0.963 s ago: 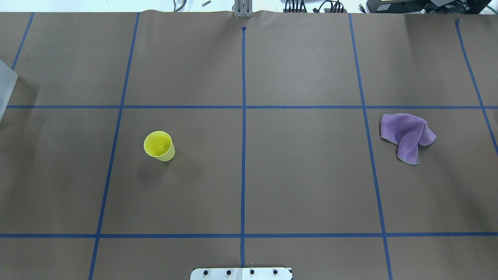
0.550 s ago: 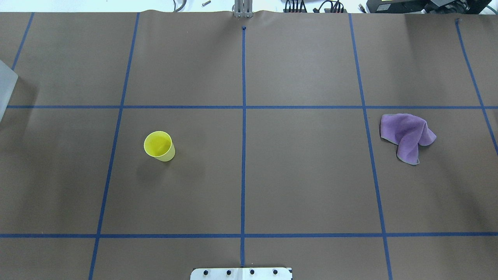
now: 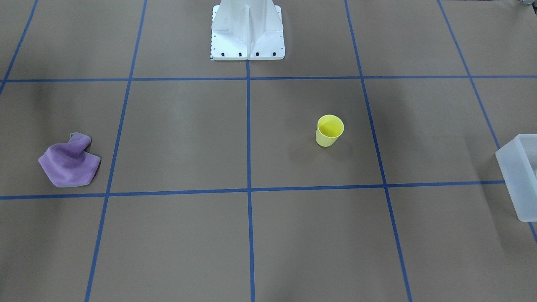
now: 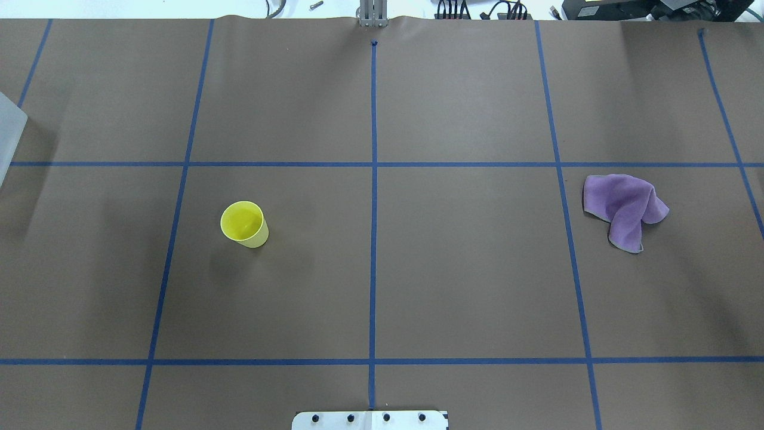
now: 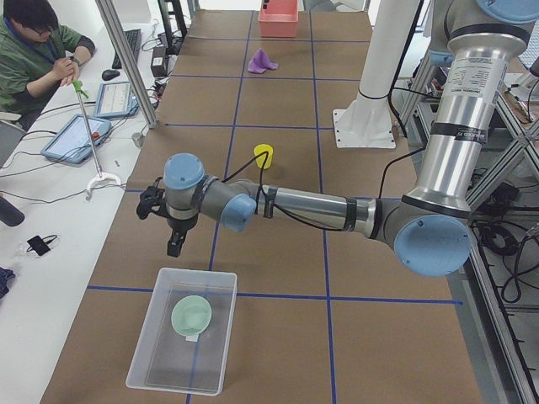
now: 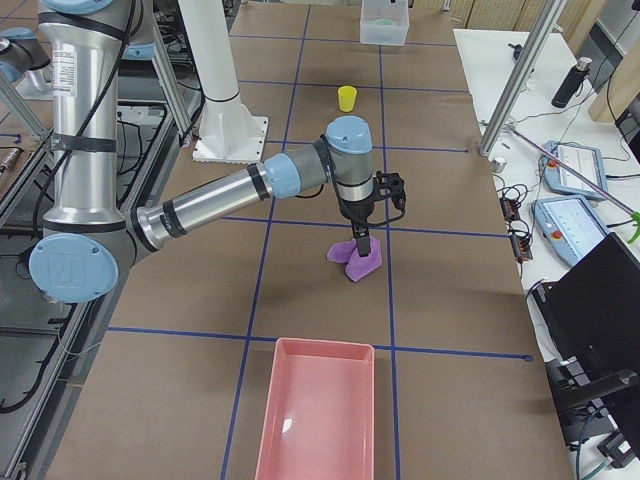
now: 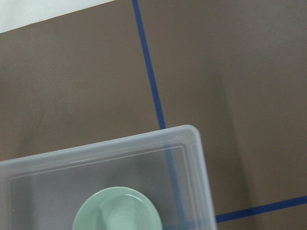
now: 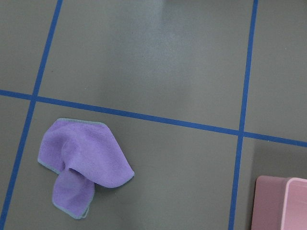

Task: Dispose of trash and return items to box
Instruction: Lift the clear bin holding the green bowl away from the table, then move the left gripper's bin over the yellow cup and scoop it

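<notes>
My frosted, round-cornered plastic box (image 5: 164,362) lies lengthwise along the table (image 4: 477,269), with the round mint bowl (image 5: 192,316) inside. The tapered yellow cup (image 4: 243,224) stands mouth-up, well apart from the box. My left gripper (image 5: 173,247) hangs beside the box. Whether it or my right gripper (image 6: 362,243) is open, I cannot tell.

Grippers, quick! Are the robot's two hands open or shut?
Left gripper: cannot tell, only a side view shows it.
Right gripper: cannot tell, only a side view shows it.

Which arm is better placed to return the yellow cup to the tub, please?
Likely left: the yellow cup stands on that side, and the left gripper hangs near the frosted tub.
</notes>
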Motion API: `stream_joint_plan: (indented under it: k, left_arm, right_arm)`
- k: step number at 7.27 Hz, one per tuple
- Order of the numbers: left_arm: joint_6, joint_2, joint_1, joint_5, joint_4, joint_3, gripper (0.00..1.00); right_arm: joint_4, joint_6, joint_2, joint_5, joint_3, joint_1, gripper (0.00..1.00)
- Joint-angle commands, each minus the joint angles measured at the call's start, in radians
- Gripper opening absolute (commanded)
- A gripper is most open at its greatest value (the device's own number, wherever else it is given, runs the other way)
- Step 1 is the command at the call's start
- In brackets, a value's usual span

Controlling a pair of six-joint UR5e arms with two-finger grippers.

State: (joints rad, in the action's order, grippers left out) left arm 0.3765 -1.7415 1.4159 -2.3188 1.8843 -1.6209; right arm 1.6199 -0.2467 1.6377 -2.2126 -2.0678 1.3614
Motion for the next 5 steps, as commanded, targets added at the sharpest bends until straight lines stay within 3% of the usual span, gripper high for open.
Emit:
stream_joint_plan:
  k: [1, 3, 5]
  left_arm:
    - [0.323, 0.031, -0.224, -0.001, -0.007, -0.236, 0.99]
    - [0.597, -0.022, -0.448, 0.132, -0.007, -0.324, 0.99]
    - [0.743, -0.094, -0.653, 0.305, -0.008, -0.318, 0.99]
  right_arm:
    - [0.0, 0.0, -0.001, -0.001, -0.002, -0.001, 1.0]
    - [-0.003, -0.076, -0.001, -0.001, -0.008, -0.022, 1.0]
    - [-0.038, -0.178, -0.013, 0.005, -0.006, -0.074, 1.0]
